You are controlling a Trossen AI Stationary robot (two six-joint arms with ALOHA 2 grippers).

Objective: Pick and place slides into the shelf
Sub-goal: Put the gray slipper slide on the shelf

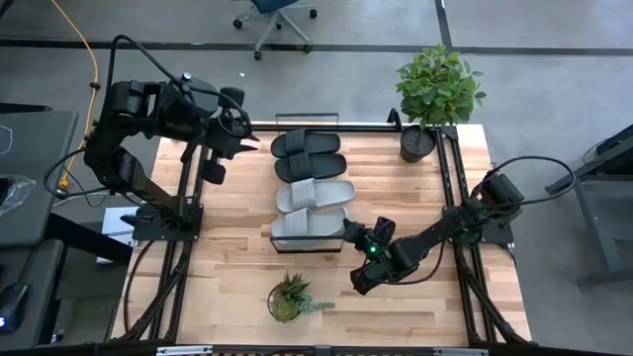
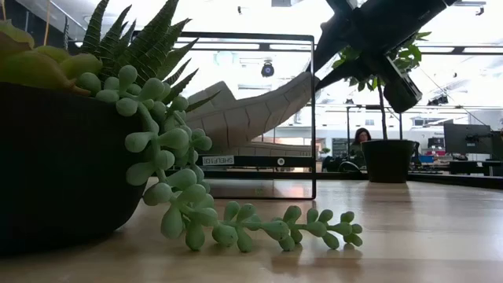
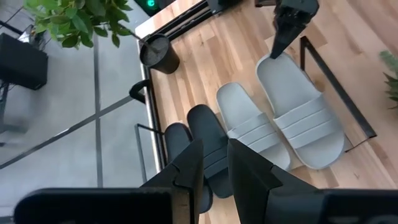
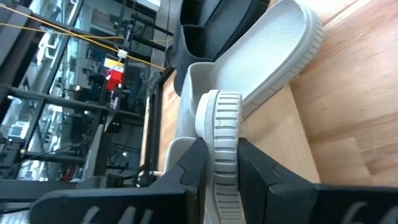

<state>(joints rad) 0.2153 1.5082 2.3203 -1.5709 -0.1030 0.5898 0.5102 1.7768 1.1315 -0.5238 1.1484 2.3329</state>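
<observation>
Four slides lie side by side on the shelf (image 1: 297, 249). The two black ones (image 1: 308, 153) are at the far end and one grey one (image 1: 315, 195) is beside them. The nearest grey slide (image 1: 309, 223) is tilted, with its right-hand end raised. My right gripper (image 1: 358, 237) is shut on that end and shows again in the low view (image 2: 334, 55). My left gripper (image 3: 214, 171) hangs high over the table's far left, just left of the black slides (image 3: 208, 140), open and touching nothing. My right gripper pinches the raised heel end (image 4: 219, 134) of the nearest grey slide between its two fingers, one on the top face and one on the sole. It comes slanting from the table's near right. The heel (image 2: 302, 82) is lifted, and the slide slopes down toward its other end on the shelf.
A tall potted plant (image 1: 433, 94) stands at the table's far right corner. A small succulent pot (image 1: 289, 298) sits near the front edge and fills the low view's left (image 2: 71, 149). Bare wood lies left and right of the shelf. A person (image 2: 363, 137) sits in the room behind.
</observation>
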